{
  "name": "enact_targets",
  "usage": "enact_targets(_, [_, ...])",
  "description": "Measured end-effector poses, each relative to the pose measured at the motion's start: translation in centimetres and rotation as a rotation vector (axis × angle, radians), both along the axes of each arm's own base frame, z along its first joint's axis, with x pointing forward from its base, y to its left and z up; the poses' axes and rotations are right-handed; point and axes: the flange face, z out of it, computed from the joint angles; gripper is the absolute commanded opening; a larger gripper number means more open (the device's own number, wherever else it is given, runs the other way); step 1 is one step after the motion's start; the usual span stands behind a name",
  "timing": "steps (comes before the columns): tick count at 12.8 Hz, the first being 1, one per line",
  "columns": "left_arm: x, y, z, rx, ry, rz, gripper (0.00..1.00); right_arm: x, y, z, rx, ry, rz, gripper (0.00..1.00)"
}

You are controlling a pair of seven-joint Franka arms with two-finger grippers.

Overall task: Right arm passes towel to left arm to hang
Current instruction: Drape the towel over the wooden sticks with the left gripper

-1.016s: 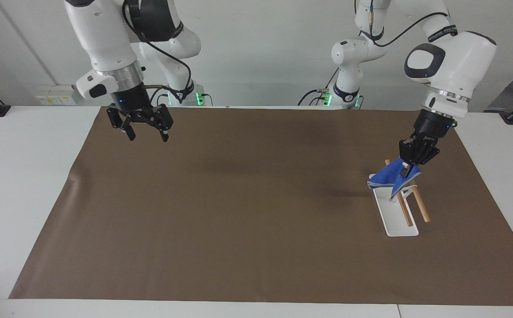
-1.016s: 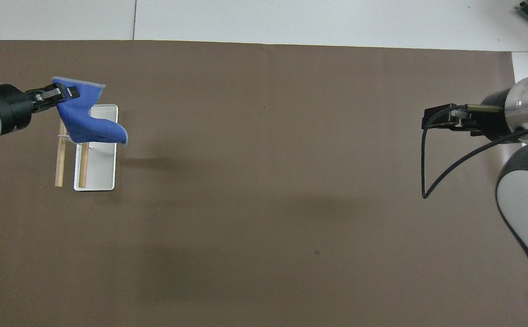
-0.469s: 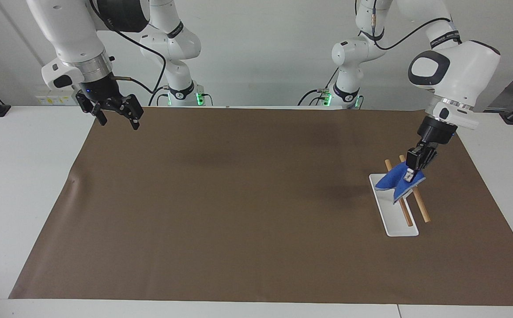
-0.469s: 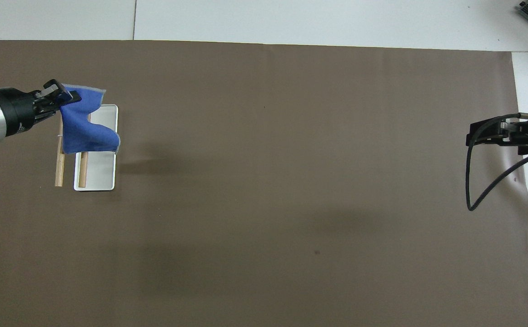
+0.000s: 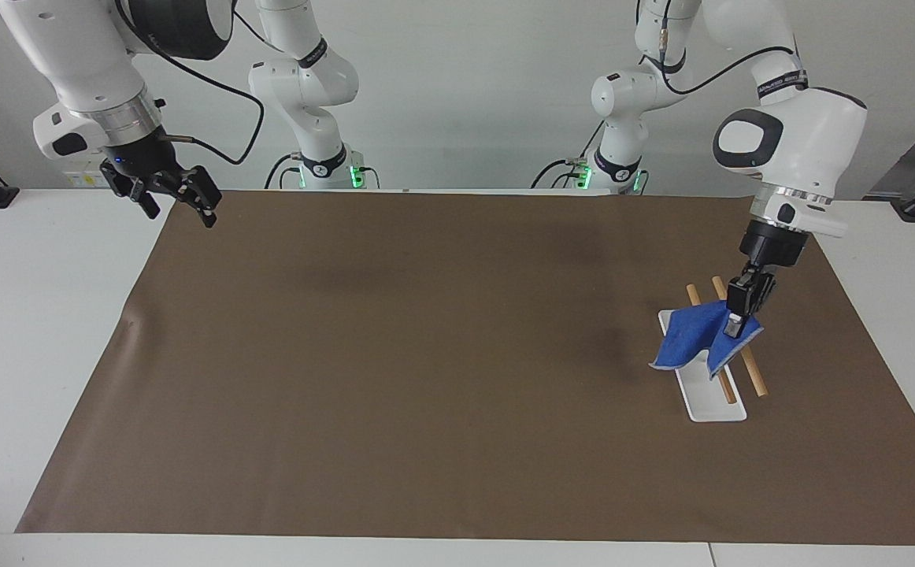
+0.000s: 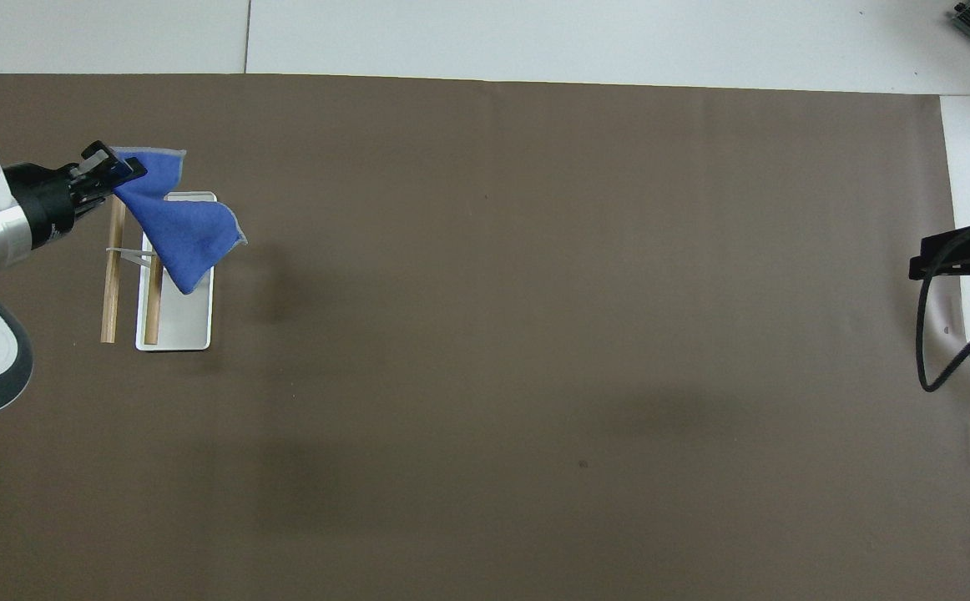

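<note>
1. My left claw [image 5: 735,324] is pinching the towel [image 5: 690,340] by one corner, fingertips pressed together on the cloth, above the rack [image 5: 711,398] near the left arm's end of the table [image 5: 1,331].
2. The towel is royal blue with a thin pale stitched edge. It hangs from my left claw [image 6: 114,167] in a loose fold, and its lower part drapes down over the rack's white base.
3. In the overhead view the towel [image 6: 180,234] spreads from the claw across the end of the base farther from me, one corner reaching out past the tray's rim toward the middle of the brown mat [image 6: 535,334].
4. The rack [image 6: 189,334] is a long white tray with two wooden rods [image 5: 751,376] lying lengthwise above it. Whether the cloth rests on the rods or only hangs in front of them, I cannot tell.
5. My right claw [image 5: 177,205] is spread wide and holds nothing. It is raised over the edge of the mat at the right arm's end of the table, and that arm waits.
6. In the overhead view only the tip of my right claw [image 6: 944,260] and a loop of its black cable [image 6: 940,367] show, at the mat's edge.
7. The brown mat [image 5: 426,378] covers most of the white table, and the rack stands on it.
</note>
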Motion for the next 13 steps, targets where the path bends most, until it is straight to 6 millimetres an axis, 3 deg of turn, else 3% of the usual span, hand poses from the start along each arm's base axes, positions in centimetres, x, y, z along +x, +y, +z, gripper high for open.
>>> enact_targets(3, [0.8,1.7,-1.5,-0.001,-0.012,0.042,0.0,0.0,0.5,-0.2,0.001,0.008,0.009,1.0])
enact_targets(6, [0.9,5.0,-1.5,0.025,-0.033,0.07,0.0,0.0,2.3,-0.4,0.0,0.013,0.042,1.0])
enact_targets(9, [0.7,7.9,-1.5,0.069,-0.048,0.063,0.0,0.0,2.4,-0.3,-0.002,0.013,0.043,1.0])
enact_targets(13, [0.7,8.4,-1.5,0.096,-0.056,0.037,0.0,-0.2,3.5,-0.3,-0.019,0.027,0.068,1.0])
